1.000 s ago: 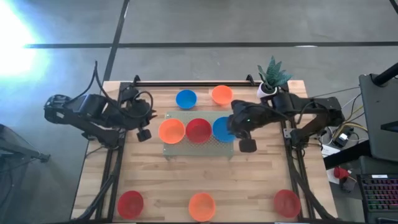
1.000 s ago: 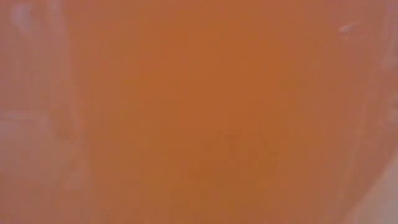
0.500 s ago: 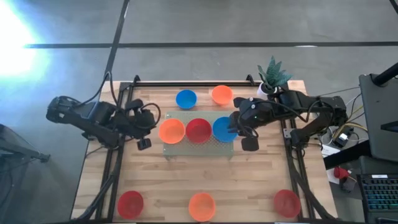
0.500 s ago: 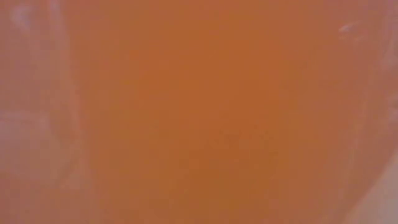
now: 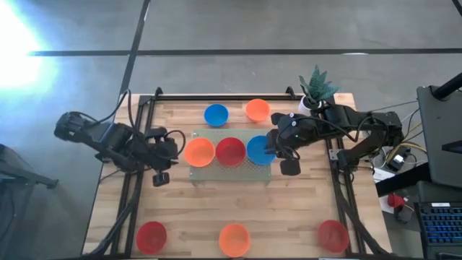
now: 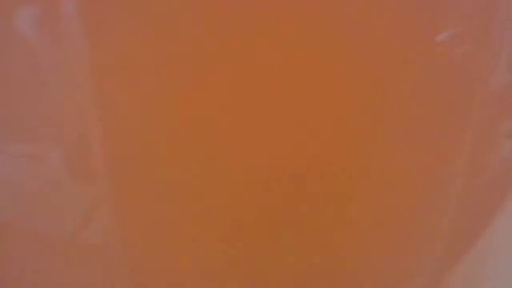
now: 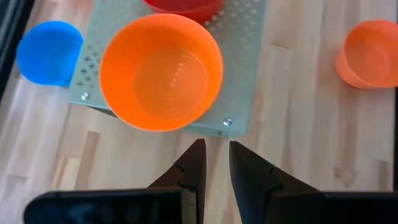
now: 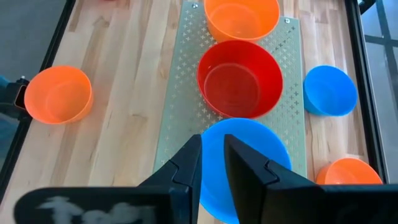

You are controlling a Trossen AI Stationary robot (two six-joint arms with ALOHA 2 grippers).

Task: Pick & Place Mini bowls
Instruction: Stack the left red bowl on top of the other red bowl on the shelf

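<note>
We see the left arm reaching in from the worktop's (image 5: 216,217) left edge, its wrist bent down, left pincer (image 5: 160,178) over bare wood just off the near-left corner of the pale green mat (image 5: 231,170). In the left wrist view its fingers (image 7: 193,165) stand narrow, only a slim gap between them, nothing held, tips just short of the mat's edge and the orange bowl (image 5: 199,152) sitting on it.

The right arm comes in from the right edge past the potted plant (image 5: 315,88), elbow folded, forearm lying across toward the mat. The right pincer (image 5: 288,166) hangs at the mat's right end beside the blue bowl (image 5: 258,149). In the right wrist view its fingers (image 8: 189,162) are also narrow and are well above the bowl's height, holding nothing.

On the mat, three bowls in a row: orange, red bowl (image 5: 230,151), blue. Behind the mat, a second blue bowl (image 5: 216,114) and a second orange bowl (image 5: 257,110). Along the near edge, well apart: a red one (image 5: 151,235), an orange one (image 5: 234,238), another red (image 5: 333,235).

The low view is filled with blurred orange, nothing readable.
</note>
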